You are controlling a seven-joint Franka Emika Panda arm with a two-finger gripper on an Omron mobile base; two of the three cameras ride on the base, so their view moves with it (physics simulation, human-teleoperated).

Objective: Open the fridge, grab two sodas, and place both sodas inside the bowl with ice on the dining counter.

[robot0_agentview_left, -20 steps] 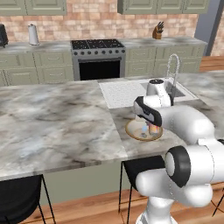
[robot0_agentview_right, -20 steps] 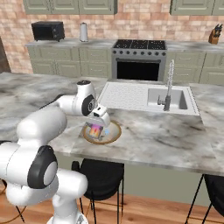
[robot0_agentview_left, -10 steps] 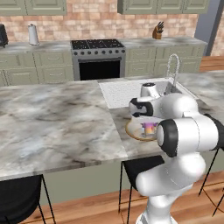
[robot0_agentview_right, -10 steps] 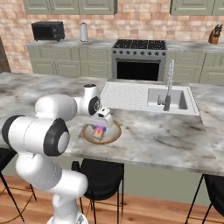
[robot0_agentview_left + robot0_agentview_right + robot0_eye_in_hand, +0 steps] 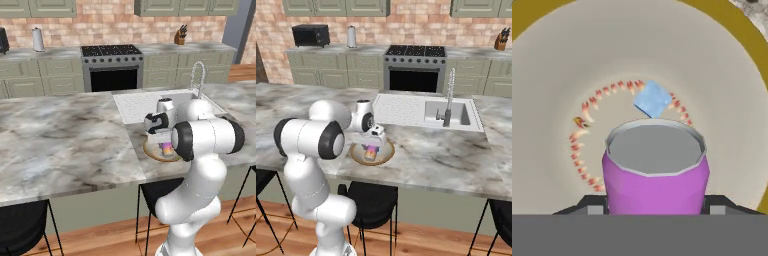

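Now we have the pink soda [image 5: 655,172] standing upright in the bowl [image 5: 552,60] on the counter [image 5: 65,140], between our jaws, though whether they grip it we cannot tell, and a sideways pull-out could tip it.

Pink can [image 5: 656,187] smooth, matt, grey metal-looking top; bowl [image 5: 552,100] matt tan; dining counter [image 5: 65,140] glossy veined marble.

Both base views look forward and down from behind the arm, left and right, across the grey-white veined marble tabletop [image 5: 65,135] [image 5: 456,155] toward the far brick wall. They share the shallow round tan bowl [image 5: 151,151] [image 5: 387,152]. The hand view looks steeply down into that bowl [image 5: 557,75], very near.
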